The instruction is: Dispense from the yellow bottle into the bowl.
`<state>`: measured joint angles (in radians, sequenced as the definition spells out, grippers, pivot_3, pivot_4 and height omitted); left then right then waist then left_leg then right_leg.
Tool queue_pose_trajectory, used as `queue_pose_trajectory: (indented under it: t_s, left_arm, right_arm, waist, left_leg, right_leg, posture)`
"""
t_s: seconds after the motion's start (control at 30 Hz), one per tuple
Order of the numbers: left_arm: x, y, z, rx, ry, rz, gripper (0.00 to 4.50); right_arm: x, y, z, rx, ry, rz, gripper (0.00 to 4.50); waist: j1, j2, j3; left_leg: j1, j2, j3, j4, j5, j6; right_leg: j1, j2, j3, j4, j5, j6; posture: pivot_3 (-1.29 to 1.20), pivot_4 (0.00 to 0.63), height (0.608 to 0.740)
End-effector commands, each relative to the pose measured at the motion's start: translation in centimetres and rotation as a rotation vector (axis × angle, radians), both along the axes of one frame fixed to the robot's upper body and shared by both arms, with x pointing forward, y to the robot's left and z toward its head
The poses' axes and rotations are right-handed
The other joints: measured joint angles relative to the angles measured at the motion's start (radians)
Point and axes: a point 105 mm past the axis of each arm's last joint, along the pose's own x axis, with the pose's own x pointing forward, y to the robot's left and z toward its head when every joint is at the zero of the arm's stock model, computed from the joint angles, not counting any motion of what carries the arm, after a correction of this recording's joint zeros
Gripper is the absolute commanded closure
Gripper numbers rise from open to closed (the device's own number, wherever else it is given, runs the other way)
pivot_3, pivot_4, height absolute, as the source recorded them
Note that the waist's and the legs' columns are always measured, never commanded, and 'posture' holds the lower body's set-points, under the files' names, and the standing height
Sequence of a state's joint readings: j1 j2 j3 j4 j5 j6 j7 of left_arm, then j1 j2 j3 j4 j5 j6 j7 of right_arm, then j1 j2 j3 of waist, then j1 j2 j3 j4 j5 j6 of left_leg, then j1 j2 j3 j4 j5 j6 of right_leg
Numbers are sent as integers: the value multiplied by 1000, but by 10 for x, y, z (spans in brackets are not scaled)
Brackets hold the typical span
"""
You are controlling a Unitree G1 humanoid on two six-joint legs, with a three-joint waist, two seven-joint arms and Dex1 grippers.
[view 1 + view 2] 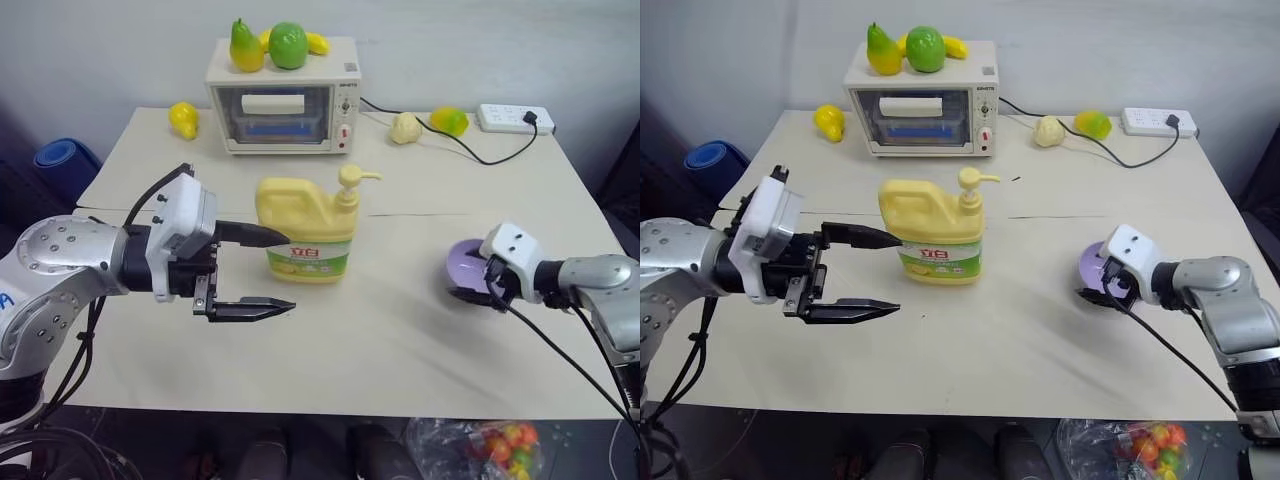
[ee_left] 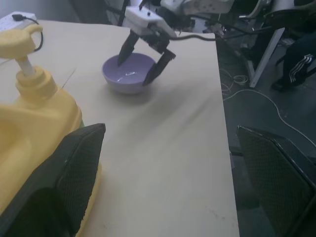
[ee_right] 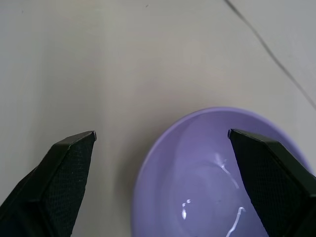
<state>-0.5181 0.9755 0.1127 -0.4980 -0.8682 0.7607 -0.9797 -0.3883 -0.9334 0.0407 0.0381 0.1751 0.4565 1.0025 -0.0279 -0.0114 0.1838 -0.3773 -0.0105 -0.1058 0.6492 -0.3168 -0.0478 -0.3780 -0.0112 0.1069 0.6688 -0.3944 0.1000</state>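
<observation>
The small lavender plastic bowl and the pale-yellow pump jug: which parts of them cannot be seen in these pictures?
- Small lavender plastic bowl: in the eye views its right side is hidden by the open right gripper.
- Bowl in the right wrist view: cut off by the edge.
- Pale-yellow plastic pump jug: in the left wrist view, cut off by the edge.

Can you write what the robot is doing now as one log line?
left gripper: open, beside yellow bottle | right gripper: open, over bowl | nothing held

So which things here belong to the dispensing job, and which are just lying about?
Job: yellow bottle; bowl; left claw, open beside the bottle; right claw, open over the bowl.

Lying about: toaster oven; toy fruits; power strip; bag of fruits.
</observation>
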Motion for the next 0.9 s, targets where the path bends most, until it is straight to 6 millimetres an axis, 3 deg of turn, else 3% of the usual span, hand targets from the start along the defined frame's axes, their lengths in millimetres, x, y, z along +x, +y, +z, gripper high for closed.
queue_pose_trajectory:
  t_s: [0.03, 0.27, 0.47, 0.63, 0.73, 0.9]
  left_arm:
    - [3, -3, 4, 0, -35, -16, 16]
    - [4, -8, -2, 19, -49, -41, 16]
    - [7, -7, 0, 12, -55, -40, 16]
    - [8, -8, 0, 8, -62, -41, 16]
    - [7, -10, 1, 0, -64, -48, 0]
    - [6, -10, 2, -3, -66, -49, 0]
  right_arm:
    - [-6, 3, 8, -12, -11, 9, 0]
    - [1, -15, -6, -114, 7, -125, 0]
    - [2, -4, -4, -44, 0, -94, 0]
    - [8, -8, -18, -28, 14, -139, 0]
    - [13, -9, -27, -18, 17, -168, 617]
    - [24, -12, -35, 11, -1, -211, 2252]
  waist:
    - [0, 0, 0]
    - [-2, 0, 0]
    - [-2, 0, 0]
    - [-2, -1, 0]
    - [-3, -1, 1]
    - [-3, -1, 1]
  left_leg:
    - [0, 0, 1, 0, 0, 0]
    - [0, 0, 3, 7, -1, 1]
    - [0, 1, 2, 13, -2, 4]
    - [1, 2, 2, 14, -2, 4]
    - [1, 2, 3, 14, -2, 4]
    - [1, 2, 3, 14, -2, 4]
  right_leg:
    - [0, 0, -1, 0, 0, 0]
    - [0, 0, 1, 4, 0, 0]
    - [0, 0, 2, 10, 0, 0]
    - [1, 0, 2, 11, 0, 0]
    - [1, -1, 2, 11, 0, 1]
    - [0, -1, 2, 11, 0, 1]
  posture:
    - [0, 150, 740]
    - [0, 150, 740]
    - [0, 150, 740]
    - [0, 150, 740]
    - [0, 150, 740]
    - [0, 150, 740]
